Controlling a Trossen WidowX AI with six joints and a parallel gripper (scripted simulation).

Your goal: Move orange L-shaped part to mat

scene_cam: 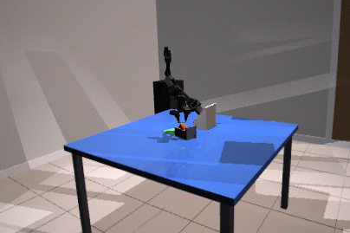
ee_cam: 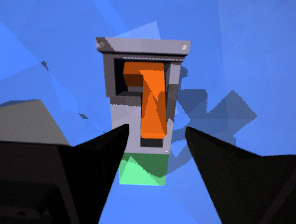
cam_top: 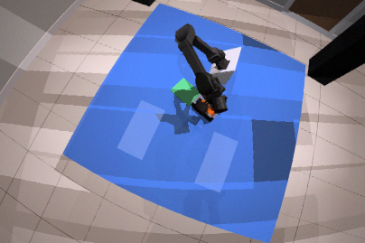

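The orange part point(cam_top: 210, 110) point(scene_cam: 183, 126) point(ee_cam: 154, 100) is in the pocket of the grey tray point(scene_cam: 188, 132) point(ee_cam: 144, 46). Its L-shaped end sits low at the far side in the wrist view. Its straight end, on the mat side, is tipped up, with a dark strip of pocket showing past it; the exterior view shows orange above the tray wall. My gripper point(scene_cam: 183, 121) point(ee_cam: 157, 129) is open and empty above the tray, its fingers to either side of the straight end in the wrist view. The green mat point(cam_top: 183, 87) point(scene_cam: 169, 132) point(ee_cam: 130, 175) lies beside the tray.
A pale wedge-shaped block point(cam_top: 232, 59) point(scene_cam: 208, 117) point(ee_cam: 35, 120) stands on the blue table point(cam_top: 113, 77) point(scene_cam: 130, 147) near the arm, left of the tray in the wrist view. The arm's shadow falls around the tray and mat.
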